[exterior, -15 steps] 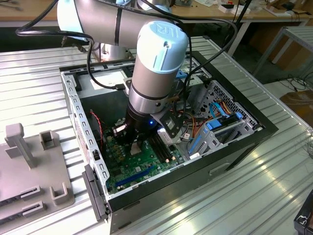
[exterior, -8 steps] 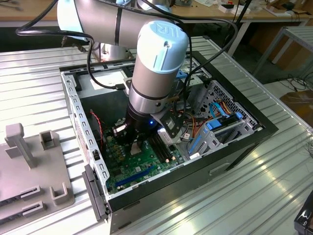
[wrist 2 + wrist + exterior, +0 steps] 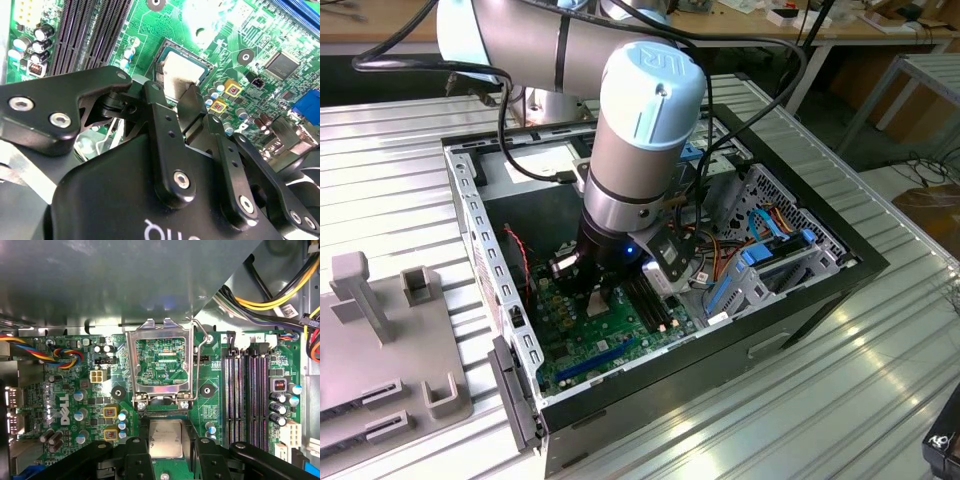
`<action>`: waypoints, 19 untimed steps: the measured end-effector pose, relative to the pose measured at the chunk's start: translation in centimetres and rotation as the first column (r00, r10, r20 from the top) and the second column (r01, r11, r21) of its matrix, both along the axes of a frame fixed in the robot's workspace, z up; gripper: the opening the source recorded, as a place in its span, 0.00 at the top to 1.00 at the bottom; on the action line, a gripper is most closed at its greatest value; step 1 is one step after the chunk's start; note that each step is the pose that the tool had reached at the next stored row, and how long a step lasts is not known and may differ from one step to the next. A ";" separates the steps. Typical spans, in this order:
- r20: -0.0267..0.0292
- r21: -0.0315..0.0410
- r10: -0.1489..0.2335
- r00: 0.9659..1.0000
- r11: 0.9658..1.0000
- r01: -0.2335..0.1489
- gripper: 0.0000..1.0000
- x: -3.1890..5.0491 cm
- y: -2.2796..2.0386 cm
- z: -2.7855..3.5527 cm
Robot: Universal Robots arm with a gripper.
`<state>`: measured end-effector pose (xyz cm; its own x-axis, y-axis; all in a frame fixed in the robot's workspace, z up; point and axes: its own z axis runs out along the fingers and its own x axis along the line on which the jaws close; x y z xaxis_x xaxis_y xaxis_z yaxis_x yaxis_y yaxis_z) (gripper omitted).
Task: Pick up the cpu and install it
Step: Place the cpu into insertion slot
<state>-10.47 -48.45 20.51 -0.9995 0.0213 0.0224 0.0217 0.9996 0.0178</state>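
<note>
Your arm reaches down into the open computer case (image 3: pixel 480 240), which lies on the ribbed metal tabletop (image 3: pixel 800 400). The pincer (image 3: pixel 600 295) is low over the green motherboard (image 3: pixel 610 345). In the first wrist view you see the pincer closed on the cpu (image 3: pixel 166 436), with a black finger (image 3: pixel 137 455) tight against each of two opposite edges. The silvery top faces up and lies flat. The cpu sits at the socket, just beside the hinge of the socket frame (image 3: pixel 157 327). That frame stands swung open with its wire lever (image 3: pixel 196 360) raised alongside. In the second wrist view the cpu (image 3: pixel 182 72) shows level inside a dark socket border. The long black memory slots (image 3: pixel 245 395) run just beside the socket. A grey fixture (image 3: pixel 380 350) rests on the tabletop, outside the case at the exterior view's left.
</note>
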 end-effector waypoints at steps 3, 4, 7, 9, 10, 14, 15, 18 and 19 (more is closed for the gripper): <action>0.000 0.000 0.000 1.000 1.000 0.000 0.61 0.00 0.00 0.10; 0.000 0.000 0.000 1.000 1.000 0.000 0.61 0.00 0.00 0.12; 0.000 0.000 0.000 1.000 1.000 0.000 0.61 0.00 0.00 0.17; 0.000 0.000 0.000 1.000 1.000 0.000 0.61 0.00 0.00 0.21; 0.000 0.000 0.000 1.000 1.000 0.000 0.61 0.00 0.00 0.21; 0.000 0.000 0.000 1.000 1.000 0.000 0.61 0.00 0.00 0.21; 0.000 0.000 0.000 1.000 1.000 0.000 0.61 0.00 0.00 0.21; 0.000 0.000 0.000 1.000 1.000 0.000 0.61 0.00 0.00 0.21; 0.000 0.000 0.000 1.000 1.000 0.000 0.61 0.00 0.00 0.20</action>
<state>-10.47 -48.44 20.72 -0.9995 0.0217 0.0223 0.0221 0.9996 0.0180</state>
